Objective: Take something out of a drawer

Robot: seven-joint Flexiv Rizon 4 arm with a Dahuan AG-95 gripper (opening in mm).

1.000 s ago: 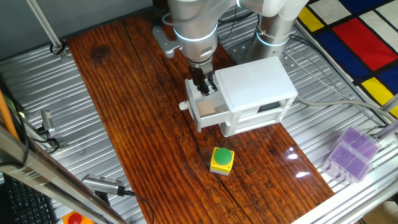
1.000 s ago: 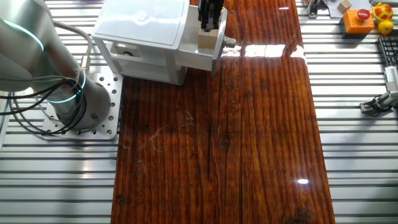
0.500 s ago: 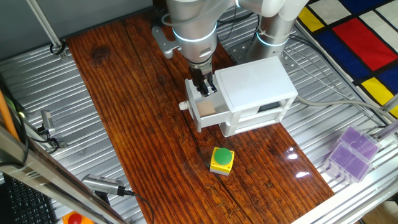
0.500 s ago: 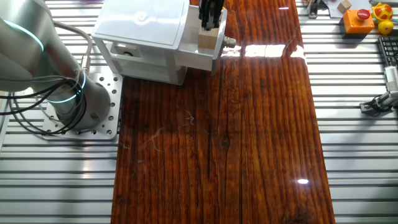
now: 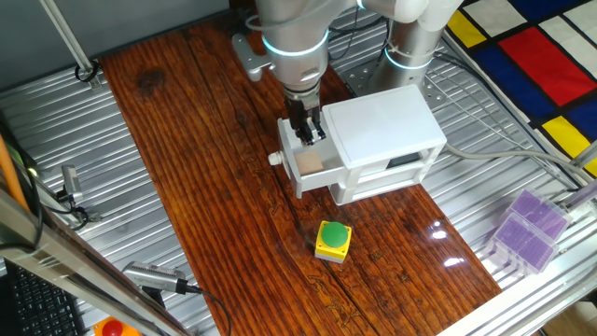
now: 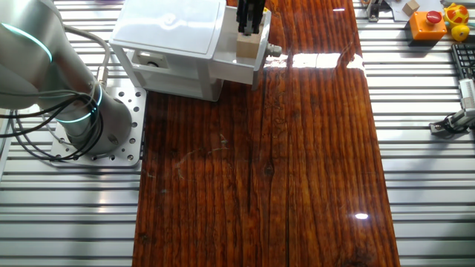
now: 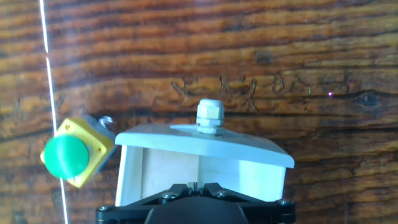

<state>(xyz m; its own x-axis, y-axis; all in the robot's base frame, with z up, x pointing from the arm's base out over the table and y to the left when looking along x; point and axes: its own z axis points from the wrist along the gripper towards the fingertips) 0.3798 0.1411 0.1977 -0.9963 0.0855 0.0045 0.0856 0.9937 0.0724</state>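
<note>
Hand view: unlabelled drawer (image 7: 205,155), knob (image 7: 209,116).

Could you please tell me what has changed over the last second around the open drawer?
The arm has barely moved, keeping the gripper over the tan cube inside the open upper drawer. The cube looks unchanged. The cabinet and the yellow button box have not moved.

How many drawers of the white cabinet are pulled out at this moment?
1: the upper drawer stands pulled out, with the gripper over the tan cube in it. The lower drawer appears shut.
</note>
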